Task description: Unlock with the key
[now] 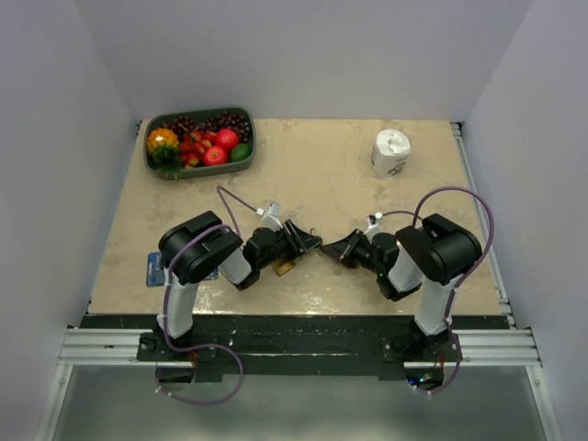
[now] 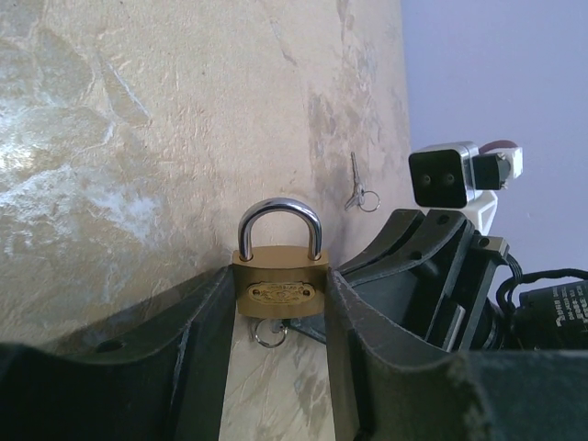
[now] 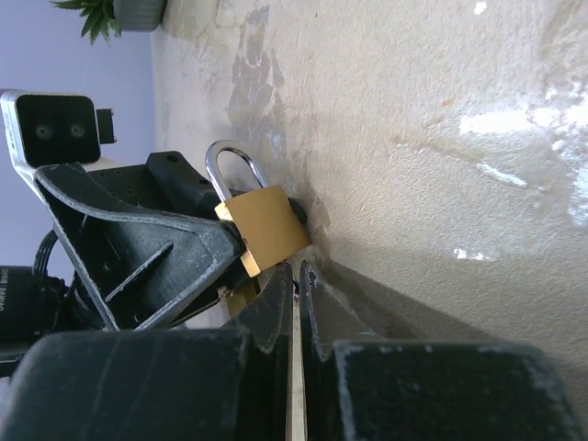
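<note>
My left gripper point(image 1: 308, 241) point(image 2: 280, 274) is shut on the body of a brass padlock point(image 2: 277, 280) and holds it with the steel shackle point(image 2: 279, 220) pointing away from the wrist. A small silvery key with a ring point(image 2: 269, 333) sticks out of the padlock's underside. My right gripper point(image 1: 329, 248) point(image 3: 296, 268) faces the left one. Its fingers are pressed almost together right at the base of the padlock point(image 3: 266, 230), pinching the key. The key's blade is hidden.
A second small key point(image 2: 356, 188) lies on the table beyond the padlock. Another brass piece point(image 1: 286, 267) shows under the left gripper. A bowl of fruit point(image 1: 199, 142) stands back left, a white roll point(image 1: 391, 152) back right, and a blue card point(image 1: 154, 268) at the left edge.
</note>
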Controlling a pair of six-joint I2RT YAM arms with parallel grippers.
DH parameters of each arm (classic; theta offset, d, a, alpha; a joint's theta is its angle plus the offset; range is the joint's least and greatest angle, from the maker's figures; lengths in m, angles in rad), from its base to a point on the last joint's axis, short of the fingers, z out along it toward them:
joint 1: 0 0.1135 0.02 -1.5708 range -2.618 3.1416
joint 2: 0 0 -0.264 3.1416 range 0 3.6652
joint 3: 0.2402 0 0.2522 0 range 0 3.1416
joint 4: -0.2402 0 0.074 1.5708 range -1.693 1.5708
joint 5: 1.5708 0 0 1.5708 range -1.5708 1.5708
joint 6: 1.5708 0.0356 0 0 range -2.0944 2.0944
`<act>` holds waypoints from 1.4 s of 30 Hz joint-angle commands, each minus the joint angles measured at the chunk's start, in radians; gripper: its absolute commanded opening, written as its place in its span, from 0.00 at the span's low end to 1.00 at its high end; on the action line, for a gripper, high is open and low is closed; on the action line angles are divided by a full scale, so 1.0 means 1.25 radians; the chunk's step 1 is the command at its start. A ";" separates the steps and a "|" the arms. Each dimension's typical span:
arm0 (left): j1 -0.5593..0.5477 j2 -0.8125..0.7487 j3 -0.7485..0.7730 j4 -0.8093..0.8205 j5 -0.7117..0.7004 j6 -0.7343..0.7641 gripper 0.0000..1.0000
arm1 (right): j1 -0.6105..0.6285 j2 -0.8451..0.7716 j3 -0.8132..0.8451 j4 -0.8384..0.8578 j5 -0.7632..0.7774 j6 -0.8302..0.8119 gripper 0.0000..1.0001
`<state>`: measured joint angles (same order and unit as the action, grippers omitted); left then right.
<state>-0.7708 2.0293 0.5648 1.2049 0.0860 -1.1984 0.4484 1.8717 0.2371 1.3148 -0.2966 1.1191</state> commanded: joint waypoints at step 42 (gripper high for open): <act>0.012 -0.123 0.125 -0.128 0.172 0.216 0.76 | -0.035 -0.292 0.007 -0.206 0.143 -0.282 0.00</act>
<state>-0.7605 1.9045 0.6605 1.0534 0.3058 -0.9936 0.3927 1.5429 0.2371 1.0279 -0.1146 0.8536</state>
